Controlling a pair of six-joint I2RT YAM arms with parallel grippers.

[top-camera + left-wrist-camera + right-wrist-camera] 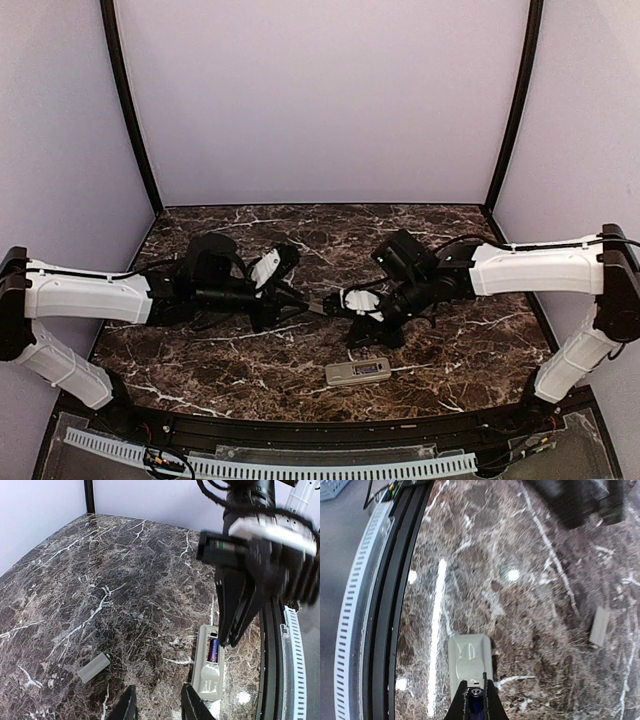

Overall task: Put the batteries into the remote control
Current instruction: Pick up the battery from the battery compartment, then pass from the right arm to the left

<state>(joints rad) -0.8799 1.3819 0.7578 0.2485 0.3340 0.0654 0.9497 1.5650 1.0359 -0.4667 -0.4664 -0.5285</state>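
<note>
The remote control [209,672] lay back-up near the front edge of the marble table [100,580], its bay open with one blue-purple battery [213,650] in it. The right gripper [475,684] was shut above the table, clear of that battery. The left gripper [157,705] hung spread and empty nearby, a small grey cover [93,667] lying apart from the remote.

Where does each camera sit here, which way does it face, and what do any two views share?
Top external: above and behind the arms, looking down on the marble table; left arm and right arm both show.
Left wrist: on the left arm, facing the right arm; its own open left gripper at the bottom edge.
Right wrist: looks down past the right gripper, shut above the table.
Shared: all three show the remote control; both wrist views show the grey cover.
</note>
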